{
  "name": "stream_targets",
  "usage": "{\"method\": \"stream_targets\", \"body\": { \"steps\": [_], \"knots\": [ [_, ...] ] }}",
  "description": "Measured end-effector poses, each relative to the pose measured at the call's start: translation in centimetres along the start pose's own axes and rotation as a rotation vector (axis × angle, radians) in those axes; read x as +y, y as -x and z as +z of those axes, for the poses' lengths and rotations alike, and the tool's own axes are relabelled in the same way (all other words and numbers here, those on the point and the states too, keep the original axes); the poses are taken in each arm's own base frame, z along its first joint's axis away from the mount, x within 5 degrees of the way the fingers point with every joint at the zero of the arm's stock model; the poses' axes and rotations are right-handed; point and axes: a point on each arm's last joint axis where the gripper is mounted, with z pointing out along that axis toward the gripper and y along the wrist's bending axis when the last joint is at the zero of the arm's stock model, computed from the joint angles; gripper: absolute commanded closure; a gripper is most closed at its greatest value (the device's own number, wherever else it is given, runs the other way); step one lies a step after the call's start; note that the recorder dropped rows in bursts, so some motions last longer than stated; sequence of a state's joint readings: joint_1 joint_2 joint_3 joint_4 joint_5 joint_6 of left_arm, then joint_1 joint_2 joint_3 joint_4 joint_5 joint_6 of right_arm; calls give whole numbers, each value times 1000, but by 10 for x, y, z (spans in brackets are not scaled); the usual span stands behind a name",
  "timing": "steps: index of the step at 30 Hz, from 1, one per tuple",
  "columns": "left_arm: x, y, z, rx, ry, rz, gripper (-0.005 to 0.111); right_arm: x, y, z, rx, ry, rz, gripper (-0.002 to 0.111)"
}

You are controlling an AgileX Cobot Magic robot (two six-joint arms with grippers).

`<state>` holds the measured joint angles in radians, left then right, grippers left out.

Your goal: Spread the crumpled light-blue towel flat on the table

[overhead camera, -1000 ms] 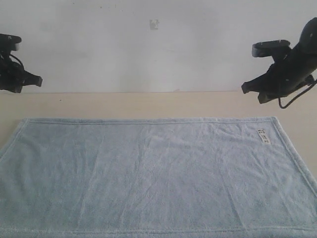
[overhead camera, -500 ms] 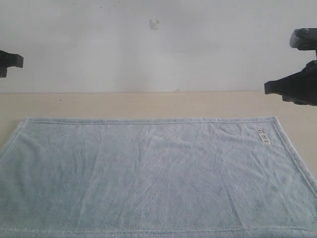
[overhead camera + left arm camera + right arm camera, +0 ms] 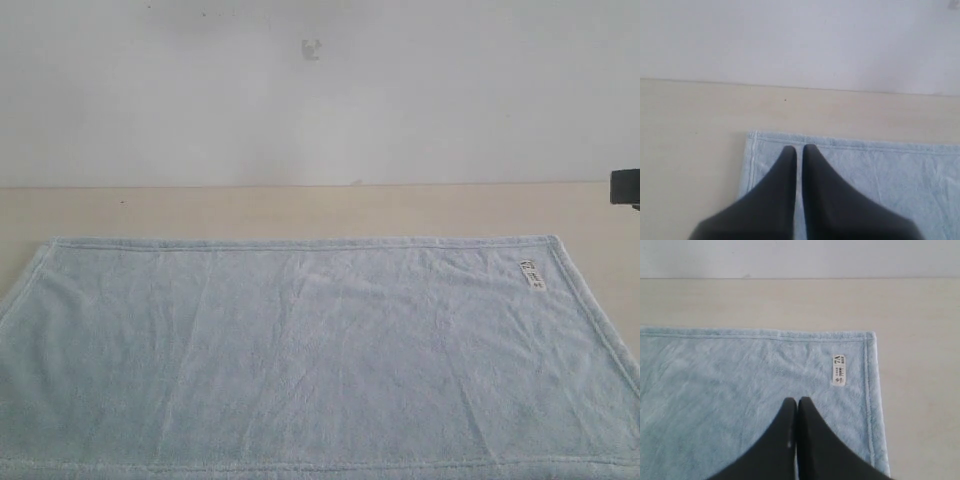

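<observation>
The left gripper [image 3: 799, 148] is raised and drawn back from the towel [image 3: 320, 350], jaws all but closed and holding nothing. The towel lies flat on the table [image 3: 300, 210] with only faint creases. It looks soft and light and would likely drape and slide, so it is best pinched at the hemmed corners. The right gripper [image 3: 797, 401], closed and empty, is raised well away from the tag [image 3: 838, 370].

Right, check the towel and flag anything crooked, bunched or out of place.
Nothing stands out. The towel lies flat on the table, far hem straight, with only faint creases; its white tag sits near one corner.
</observation>
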<state>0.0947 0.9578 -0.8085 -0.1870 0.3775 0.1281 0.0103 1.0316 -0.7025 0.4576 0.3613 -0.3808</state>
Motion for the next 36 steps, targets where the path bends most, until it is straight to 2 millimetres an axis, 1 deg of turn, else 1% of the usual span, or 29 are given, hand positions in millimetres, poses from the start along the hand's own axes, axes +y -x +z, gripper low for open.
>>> {"method": "stream_targets", "body": {
  "steps": [3, 6, 11, 13, 17, 24, 32, 36],
  "knots": [
    [-2, 2, -28, -62, -9, -16, 103, 5, -2, -14, 19, 31, 17, 108],
    [-4, 4, -49, -123, -16, -28, 103, 8, -5, -23, 25, 47, 33, 108],
    [-7, 6, -79, -216, -24, -24, 103, 9, -5, -28, 20, 52, 33, 108],
    [-7, 6, -85, -235, -26, -22, 103, 9, -5, -28, 22, 53, 36, 108],
    [-7, 6, -86, -236, -27, -25, 103, 9, -5, -28, 22, 53, 39, 108],
    [-7, 5, -78, -205, -26, -27, 103, 9, -5, -28, 22, 53, 39, 108],
    [-7, 5, -78, -203, -26, -27, 103, 9, -6, -28, 22, 55, 43, 108],
    [-7, 5, -78, -203, -26, -27, 103, 9, -10, -27, 32, 58, 54, 108]
  ]
}}
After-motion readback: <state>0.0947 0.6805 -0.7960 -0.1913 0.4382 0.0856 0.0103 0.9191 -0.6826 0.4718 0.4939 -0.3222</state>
